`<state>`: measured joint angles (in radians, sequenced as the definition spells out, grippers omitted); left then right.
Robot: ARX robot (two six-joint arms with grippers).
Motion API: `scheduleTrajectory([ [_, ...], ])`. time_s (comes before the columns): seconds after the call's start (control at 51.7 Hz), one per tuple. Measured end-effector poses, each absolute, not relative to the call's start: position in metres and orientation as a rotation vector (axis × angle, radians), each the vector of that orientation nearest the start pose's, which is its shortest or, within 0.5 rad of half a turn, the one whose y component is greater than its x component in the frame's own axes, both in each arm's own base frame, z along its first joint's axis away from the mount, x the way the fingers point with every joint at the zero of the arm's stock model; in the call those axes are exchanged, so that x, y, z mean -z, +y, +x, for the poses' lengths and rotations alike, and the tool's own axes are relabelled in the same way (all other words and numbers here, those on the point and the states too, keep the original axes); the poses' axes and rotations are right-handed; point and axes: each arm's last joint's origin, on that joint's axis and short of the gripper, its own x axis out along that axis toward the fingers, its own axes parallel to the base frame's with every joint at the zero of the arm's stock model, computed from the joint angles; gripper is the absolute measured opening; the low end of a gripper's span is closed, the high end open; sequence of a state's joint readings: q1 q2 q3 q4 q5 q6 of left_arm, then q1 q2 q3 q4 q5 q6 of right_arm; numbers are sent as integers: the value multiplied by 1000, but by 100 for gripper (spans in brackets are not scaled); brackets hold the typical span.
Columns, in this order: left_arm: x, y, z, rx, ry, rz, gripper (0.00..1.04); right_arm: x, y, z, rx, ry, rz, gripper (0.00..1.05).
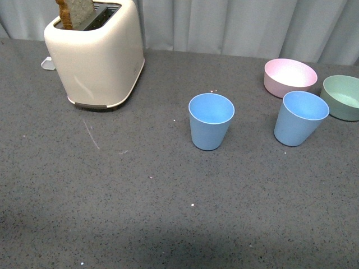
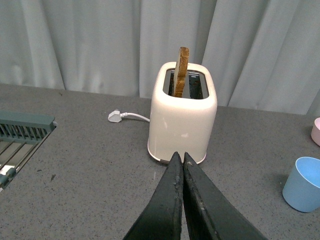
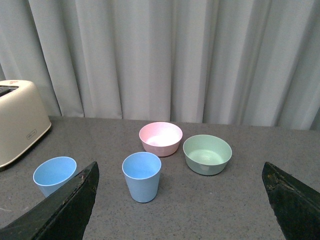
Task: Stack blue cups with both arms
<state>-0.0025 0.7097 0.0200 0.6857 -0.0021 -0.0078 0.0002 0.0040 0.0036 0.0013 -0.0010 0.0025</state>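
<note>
Bare tabletop (image 1: pixel 168 213) in front of and between left cup (image 1: pixel 211 121) and right cup (image 1: pixel 299 117); pink bowl (image 1: pixel 290 77) and green bowl (image 1: pixel 343 96) crowd right cup's far side; toaster (image 1: pixel 95 53) well left.

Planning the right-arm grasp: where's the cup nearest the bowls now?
Front view: that blue cup stands upright at right, just in front of the pink bowl and left of the green bowl.
</note>
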Motion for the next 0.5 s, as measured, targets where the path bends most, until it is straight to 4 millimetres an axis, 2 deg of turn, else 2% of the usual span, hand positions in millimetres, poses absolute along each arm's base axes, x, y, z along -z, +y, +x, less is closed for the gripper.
scheduleTrajectory([
  [0.503,-172,0,126,0,-19,-8,4,-165,0,98,-1,-1,2,95],
])
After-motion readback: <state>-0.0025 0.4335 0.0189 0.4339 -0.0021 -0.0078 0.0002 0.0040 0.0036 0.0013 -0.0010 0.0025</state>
